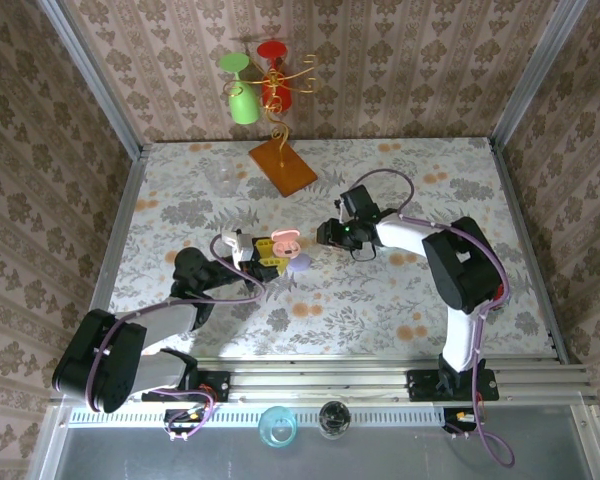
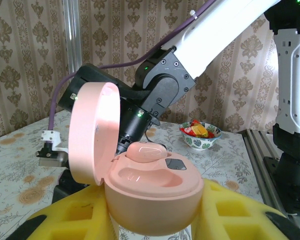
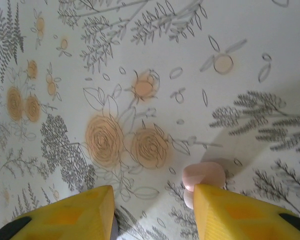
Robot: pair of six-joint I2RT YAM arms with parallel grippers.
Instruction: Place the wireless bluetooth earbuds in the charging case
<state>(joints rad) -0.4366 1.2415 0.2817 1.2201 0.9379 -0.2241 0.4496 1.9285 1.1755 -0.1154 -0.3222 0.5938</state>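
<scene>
Yellow-padded left tool [image 2: 155, 225] sits closest to the lens, pressed tight on the pink charging case [image 2: 155, 187] & holding it upright. Lid [image 2: 92, 132] is hinged open at 9 o'clock. One pink bud [image 2: 142, 150] lies at 12 o'clock on the tray. It looks perched rather than fully down in its well, can't be sure. The other well looks vacant.

Lilac case [image 1: 299, 264] lies on the surface at 5 o'clock of the pink one, just beside it.

Right tool [image 3: 152, 200] is at 3 o'clock of the pink case in the top view, pointed down at the surface [image 3: 140, 60], fingers spread w/ nothing btwn them. Loose pink bud [image 3: 205, 175] lies on the surface right at the tip of the 3 o'clock finger, seemingly touching it, mostly outside the gap.

Step in hand, imo: pick-up of the 2nd bud. Next move: shift the right tool toward 3 o'clock so the bud centres btwn the fingers, then close gently, as it's tiny, smooth & apt to squirt out. After that, carry it toward 9 o'clock & lower it into the free well.
</scene>
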